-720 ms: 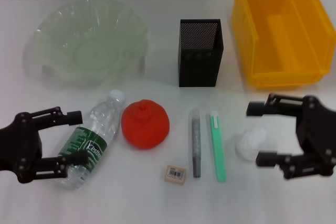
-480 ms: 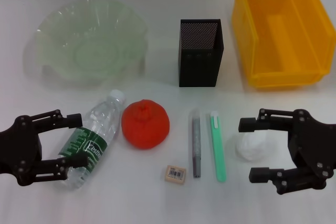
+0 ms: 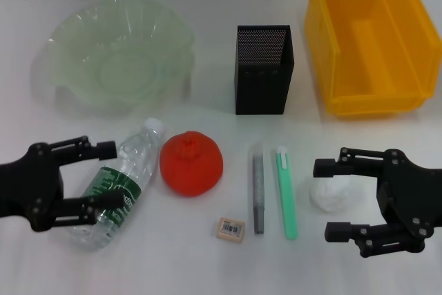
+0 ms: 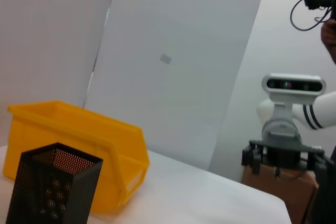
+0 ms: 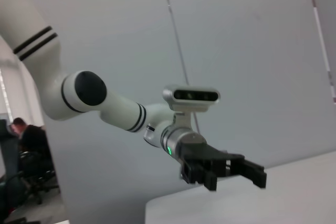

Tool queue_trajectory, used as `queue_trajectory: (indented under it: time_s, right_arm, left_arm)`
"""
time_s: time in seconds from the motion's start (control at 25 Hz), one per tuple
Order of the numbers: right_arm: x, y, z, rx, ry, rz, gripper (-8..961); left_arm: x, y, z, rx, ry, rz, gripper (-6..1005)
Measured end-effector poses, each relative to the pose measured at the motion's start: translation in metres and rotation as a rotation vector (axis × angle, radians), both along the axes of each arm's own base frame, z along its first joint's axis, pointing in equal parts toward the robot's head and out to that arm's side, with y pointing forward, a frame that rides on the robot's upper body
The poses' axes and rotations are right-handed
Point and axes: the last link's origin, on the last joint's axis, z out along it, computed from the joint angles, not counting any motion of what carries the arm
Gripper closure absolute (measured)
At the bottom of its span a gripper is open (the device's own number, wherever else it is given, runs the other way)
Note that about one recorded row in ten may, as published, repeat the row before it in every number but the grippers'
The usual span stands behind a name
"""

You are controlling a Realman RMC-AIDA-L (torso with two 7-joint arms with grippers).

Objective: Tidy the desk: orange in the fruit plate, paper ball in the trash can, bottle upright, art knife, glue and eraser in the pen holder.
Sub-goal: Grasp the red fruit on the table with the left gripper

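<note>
The clear bottle with a green label lies on its side at the front left. My left gripper is open, its fingers well above the bottle. A red-orange orange sits just right of the bottle. Further right lie the grey glue stick, the green art knife and the small eraser. The white paper ball sits on the table, well below the fingers of my open right gripper.
The glass fruit plate stands at the back left, the black mesh pen holder at the back middle and the yellow trash can at the back right. In the left wrist view, the pen holder stands before the bin.
My right gripper has moved left and toward the table's near edge, and its fingers are now high above the paper ball. My left gripper has shifted slightly right and farther along the bottle.
</note>
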Motion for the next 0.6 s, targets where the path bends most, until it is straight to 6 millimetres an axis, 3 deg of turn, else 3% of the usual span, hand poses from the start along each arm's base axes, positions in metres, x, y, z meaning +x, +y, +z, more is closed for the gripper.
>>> queue_trajectory:
  time_s: [0.32, 0.4, 0.52, 0.6]
  right_arm:
    - [0.019, -0.009, 0.013, 0.095, 0.028, -0.107, 140]
    - [0.029, -0.012, 0.024, 0.163, 0.049, -0.170, 140]
    - [0.035, -0.014, 0.030, 0.205, 0.061, -0.206, 140]
    - [0.040, -0.015, 0.035, 0.237, 0.068, -0.234, 140]
  left_arm:
    - [0.021, 0.031, 0.002, -0.010, 0.039, -0.006, 189]
    - [0.037, 0.054, 0.001, -0.014, 0.107, -0.003, 190]
    - [0.049, 0.067, -0.004, -0.030, 0.156, -0.016, 190]
    - [0.069, 0.084, -0.018, -0.061, 0.255, -0.046, 190]
